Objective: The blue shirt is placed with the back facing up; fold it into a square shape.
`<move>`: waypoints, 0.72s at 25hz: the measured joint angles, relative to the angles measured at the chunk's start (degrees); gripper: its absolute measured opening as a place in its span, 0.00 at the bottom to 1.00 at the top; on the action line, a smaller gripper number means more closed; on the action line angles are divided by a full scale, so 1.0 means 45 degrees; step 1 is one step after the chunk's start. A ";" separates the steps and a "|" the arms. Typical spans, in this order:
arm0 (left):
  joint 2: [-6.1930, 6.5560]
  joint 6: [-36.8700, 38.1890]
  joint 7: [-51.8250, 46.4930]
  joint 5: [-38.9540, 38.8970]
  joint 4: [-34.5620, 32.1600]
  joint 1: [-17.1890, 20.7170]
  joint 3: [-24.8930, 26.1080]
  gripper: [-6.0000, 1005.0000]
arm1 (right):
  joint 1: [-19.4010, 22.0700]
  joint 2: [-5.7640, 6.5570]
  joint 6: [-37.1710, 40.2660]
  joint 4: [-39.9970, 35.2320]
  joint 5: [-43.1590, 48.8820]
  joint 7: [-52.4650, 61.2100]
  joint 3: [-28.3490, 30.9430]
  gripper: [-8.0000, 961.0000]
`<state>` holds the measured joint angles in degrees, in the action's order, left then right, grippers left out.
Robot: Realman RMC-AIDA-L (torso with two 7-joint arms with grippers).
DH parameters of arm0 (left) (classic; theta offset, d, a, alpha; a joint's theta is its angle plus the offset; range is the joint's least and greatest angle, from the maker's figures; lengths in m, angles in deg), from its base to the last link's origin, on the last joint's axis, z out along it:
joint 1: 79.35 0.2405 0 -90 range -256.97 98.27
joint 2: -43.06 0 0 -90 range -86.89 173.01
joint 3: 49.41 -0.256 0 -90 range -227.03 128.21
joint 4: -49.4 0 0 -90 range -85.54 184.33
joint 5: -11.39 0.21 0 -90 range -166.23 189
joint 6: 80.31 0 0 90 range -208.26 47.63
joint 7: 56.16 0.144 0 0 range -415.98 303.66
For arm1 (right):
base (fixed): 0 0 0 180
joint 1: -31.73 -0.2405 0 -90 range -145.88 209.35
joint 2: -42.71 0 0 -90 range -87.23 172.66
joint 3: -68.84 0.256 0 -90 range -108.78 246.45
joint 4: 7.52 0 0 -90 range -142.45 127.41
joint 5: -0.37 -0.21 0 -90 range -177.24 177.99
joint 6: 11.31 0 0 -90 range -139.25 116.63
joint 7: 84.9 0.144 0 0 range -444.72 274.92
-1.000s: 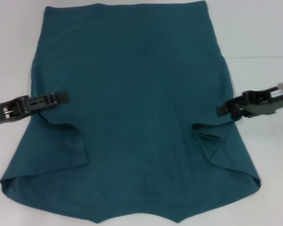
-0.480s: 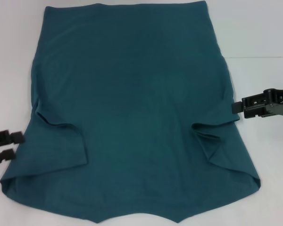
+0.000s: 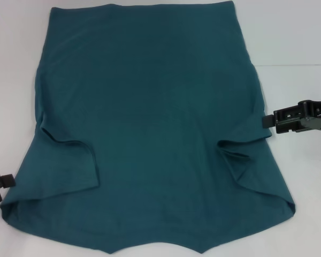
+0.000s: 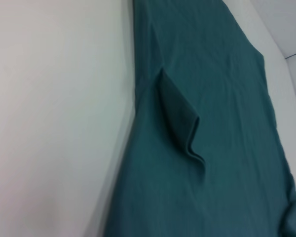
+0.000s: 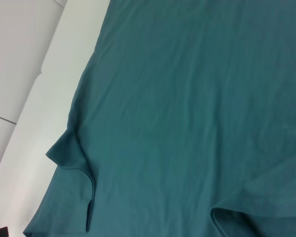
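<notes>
The white table (image 3: 305, 32) carries everything and shows bare on both sides of the cloth; a thin seam line crosses it on the right in the head view.

The blue shirt (image 3: 150, 118) lies spread flat over the middle of the table and takes up most of the head view. It is plain dark teal with no print, label or writing to be read anywhere on it. Its straight hem lies at the far end, and the cloth widens toward the robot into a ragged near edge that curves inward between two points at the bottom middle. Both sleeves are folded inward onto the body. The left sleeve flap (image 3: 69, 168) lies over the near-left part and its curled edge stands up a little in the left wrist view (image 4: 180, 123). The right sleeve flap (image 3: 246, 160) lies over the near-right part, with a small pleat beside it. Soft wrinkles run along both long sides.

The right pincer (image 3: 267, 121) hangs at the right edge of the shirt at about mid-height, its black tip just at the cloth's border. Its fingers are parted; whether they touch the cloth cannot be told.

The left pincer (image 3: 1, 188) sits low at the left edge of the head view, just beside the near-left corner of the shirt. Its two black fingers (image 3: 4, 180) stand apart with white table between them, holding nothing.
</notes>
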<state>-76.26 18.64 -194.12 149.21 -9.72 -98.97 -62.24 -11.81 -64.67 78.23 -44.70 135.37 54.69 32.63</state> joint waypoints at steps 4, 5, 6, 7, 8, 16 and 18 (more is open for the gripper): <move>0.0018 -0.0455 -0.0133 0.0413 0.0218 0.0001 0.0004 0.69 | 0.0027 0.0008 -0.0006 0.0001 0.0000 -0.0003 0.0012 0.66; 0.0026 -0.0568 -0.0226 0.0563 0.0249 -0.0017 0.0008 0.69 | 0.0033 0.0009 -0.0004 0.0000 0.0000 -0.0004 0.0014 0.66; 0.0032 -0.0692 -0.0336 0.0757 0.0296 -0.0046 0.0010 0.69 | 0.0040 0.0011 -0.0005 0.0000 0.0000 -0.0004 0.0016 0.66; 0.0037 -0.0812 -0.0434 0.0918 0.0361 -0.0071 0.0016 0.69 | 0.0049 0.0012 -0.0004 0.0000 -0.0001 -0.0004 0.0017 0.66; 0.0037 -0.0857 -0.0467 0.0973 0.0420 -0.0078 0.0024 0.69 | 0.0062 0.0014 -0.0003 0.0000 0.0000 -0.0004 0.0019 0.66; -0.0002 -0.1388 -0.0693 0.0938 0.0875 0.0012 0.0115 0.69 | 0.0098 0.0017 0.0007 0.0001 0.0000 -0.0005 0.0072 0.66; -0.0004 -0.1472 -0.0817 0.0935 0.0967 0.0012 0.0116 0.69 | 0.0102 0.0017 0.0007 0.0002 0.0002 -0.0005 0.0087 0.66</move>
<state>-76.28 12.02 -197.79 153.42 -5.37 -98.92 -61.72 -11.35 -64.60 78.26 -44.70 135.38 54.67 33.02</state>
